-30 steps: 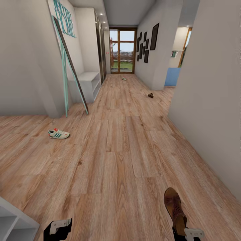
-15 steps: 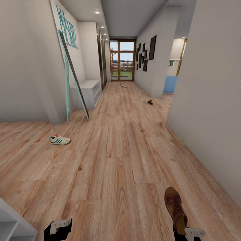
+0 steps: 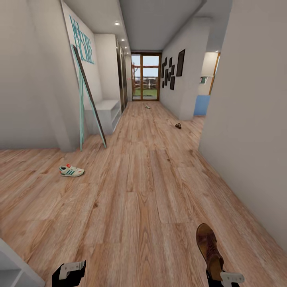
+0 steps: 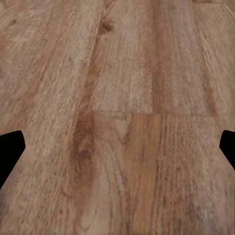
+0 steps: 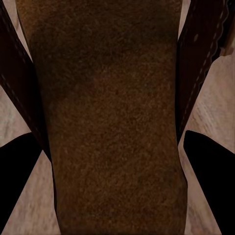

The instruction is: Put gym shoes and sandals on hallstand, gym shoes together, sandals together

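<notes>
Camera view now shifted: corridor looks longer than second ago, so torso is leaning back.

Right gripper (image 3: 220,275) clamped on sandal (image 3: 208,248), toe forward above corridor floor (image 3: 143,191).

Left gripper (image 3: 73,268) spread apart, empty.

Gym shoe (image 3: 71,171) lies on floor, left. Second sandal (image 3: 178,126) and second shoe (image 3: 147,107) far ahead.

Hallstand (image 3: 105,111) at left wall, further off; carried sandal probably not yet delivered.

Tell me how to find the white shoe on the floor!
Look at the tall mirror leaning on the left wall. On the floor just in front of it lies the gym shoe, all alone. It is white with green stripes and a red patch, unlike the brown sandal.
</notes>
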Available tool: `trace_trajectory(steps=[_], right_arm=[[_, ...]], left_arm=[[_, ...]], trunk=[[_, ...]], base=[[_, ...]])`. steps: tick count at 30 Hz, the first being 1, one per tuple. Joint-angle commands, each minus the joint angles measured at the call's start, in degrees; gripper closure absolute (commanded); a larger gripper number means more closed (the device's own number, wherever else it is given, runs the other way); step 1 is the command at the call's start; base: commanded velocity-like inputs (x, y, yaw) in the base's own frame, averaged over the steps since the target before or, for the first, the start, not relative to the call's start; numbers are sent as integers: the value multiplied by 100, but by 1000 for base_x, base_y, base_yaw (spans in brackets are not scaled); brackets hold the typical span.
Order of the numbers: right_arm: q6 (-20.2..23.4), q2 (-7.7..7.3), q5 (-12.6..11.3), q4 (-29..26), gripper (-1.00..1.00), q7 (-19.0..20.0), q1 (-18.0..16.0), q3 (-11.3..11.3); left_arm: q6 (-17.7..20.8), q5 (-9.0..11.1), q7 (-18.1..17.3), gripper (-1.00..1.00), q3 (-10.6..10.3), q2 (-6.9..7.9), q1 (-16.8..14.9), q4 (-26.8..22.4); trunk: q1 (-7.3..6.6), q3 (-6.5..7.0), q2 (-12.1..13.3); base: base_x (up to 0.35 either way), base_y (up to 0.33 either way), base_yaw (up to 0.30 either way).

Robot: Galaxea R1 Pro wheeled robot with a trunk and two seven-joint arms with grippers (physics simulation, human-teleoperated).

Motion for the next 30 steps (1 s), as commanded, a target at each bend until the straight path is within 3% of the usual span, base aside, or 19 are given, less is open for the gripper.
trace_trajectory(steps=[1, 19, 30], right_arm=[[-18, 2, 12, 5, 100, 6, -3, -14], [-20, 2, 5, -3, 100, 23, -3, -13], [-26, 2, 7, -4, 100, 24, -3, -14]], left_arm=[[-17, 51, 1, -100, -17, 1, -2, 4], [-17, 51, 1, -100, -17, -4, -2, 5], [-17, 51, 1, -100, -17, -12, -2, 5]], trunk=[[-24, 13, 40], [-419, 337, 762], [-661, 534, 1203]], base=[[0, 0, 0], [0, 0, 5], [0, 0, 210]])
